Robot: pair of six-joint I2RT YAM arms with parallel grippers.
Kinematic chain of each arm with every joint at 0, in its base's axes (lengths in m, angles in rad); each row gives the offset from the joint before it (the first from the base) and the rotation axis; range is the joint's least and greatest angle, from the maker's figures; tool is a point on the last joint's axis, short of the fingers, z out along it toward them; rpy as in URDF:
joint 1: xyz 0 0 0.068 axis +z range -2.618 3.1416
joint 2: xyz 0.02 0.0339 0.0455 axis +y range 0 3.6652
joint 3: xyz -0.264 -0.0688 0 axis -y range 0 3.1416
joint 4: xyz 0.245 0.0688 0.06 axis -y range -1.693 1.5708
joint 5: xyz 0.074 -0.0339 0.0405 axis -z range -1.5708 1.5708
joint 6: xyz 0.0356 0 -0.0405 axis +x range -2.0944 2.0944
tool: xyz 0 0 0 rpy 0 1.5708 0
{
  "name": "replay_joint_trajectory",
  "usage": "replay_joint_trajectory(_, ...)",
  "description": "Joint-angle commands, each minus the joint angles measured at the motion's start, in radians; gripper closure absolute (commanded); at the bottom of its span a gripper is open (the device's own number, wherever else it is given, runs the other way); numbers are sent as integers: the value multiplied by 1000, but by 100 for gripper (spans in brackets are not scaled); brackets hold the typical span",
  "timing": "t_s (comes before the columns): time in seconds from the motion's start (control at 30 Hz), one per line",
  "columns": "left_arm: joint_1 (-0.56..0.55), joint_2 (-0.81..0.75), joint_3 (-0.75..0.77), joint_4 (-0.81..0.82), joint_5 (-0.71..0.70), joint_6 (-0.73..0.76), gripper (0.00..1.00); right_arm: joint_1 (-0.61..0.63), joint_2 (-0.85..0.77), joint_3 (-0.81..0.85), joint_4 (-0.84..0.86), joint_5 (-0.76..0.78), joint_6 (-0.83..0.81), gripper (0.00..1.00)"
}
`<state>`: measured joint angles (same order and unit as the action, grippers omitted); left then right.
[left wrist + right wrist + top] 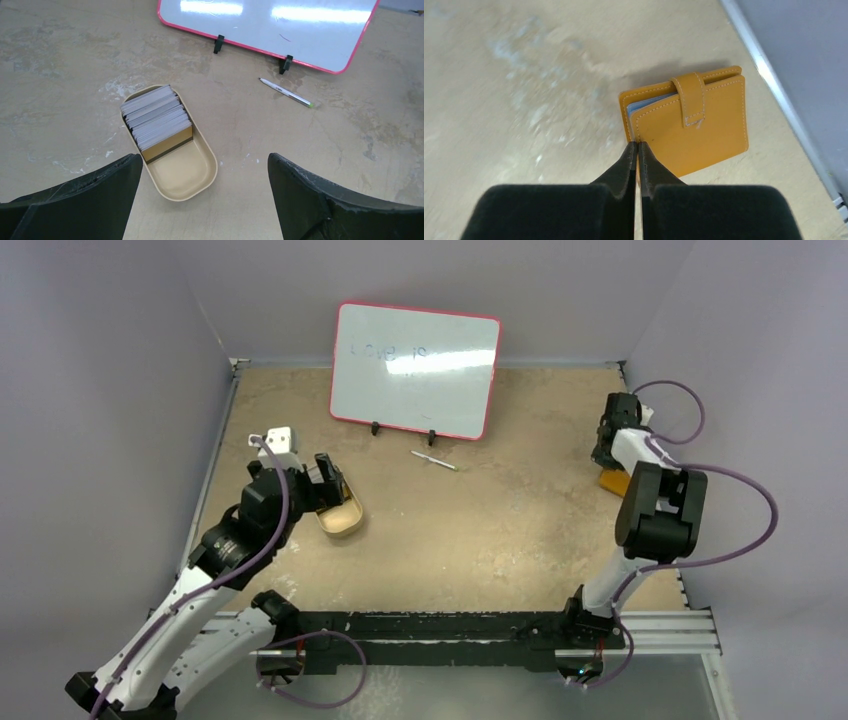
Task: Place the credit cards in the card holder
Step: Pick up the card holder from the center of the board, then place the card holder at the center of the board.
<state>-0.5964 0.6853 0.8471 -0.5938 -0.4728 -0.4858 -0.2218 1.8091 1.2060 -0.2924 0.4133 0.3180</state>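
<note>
Crosswise, closed card holder (pixel 694 135), tab (pixel 693 97) pointing away

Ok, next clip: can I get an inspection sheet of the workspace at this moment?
Surface: tan mottled table with pale scuffs.
Job's things: cards stand stacked on edge at one end of an oval tin dish. The orange card holder lies closed, tab over, near the table's right edge.
Clutter: pen in front of a propped whiteboard.
End effectors: the left end effector is open above the tin dish. The right end effector is shut, tips at the card holder's corner; grip unclear.
Cables: purple cables loop along both arms.
Surroundings: plain lilac walls; nothing else seen.
</note>
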Motion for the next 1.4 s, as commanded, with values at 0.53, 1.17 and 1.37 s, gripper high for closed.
replay_joint_trajectory(0.53, 3, -26, -65, 134, 110, 30, 5, 279, -524, -78, -166, -202, 64, 100)
replay_joint_trajectory(1.17, 3, 98, -44, 132, 261, -230, 16, 712, -739, -500, 494, -755, 518, 100)
replay_joint_trajectory(1.37, 4, 128, -9, 93, 237, -206, 19, 723, -583, -493, 450, -756, 437, 100)
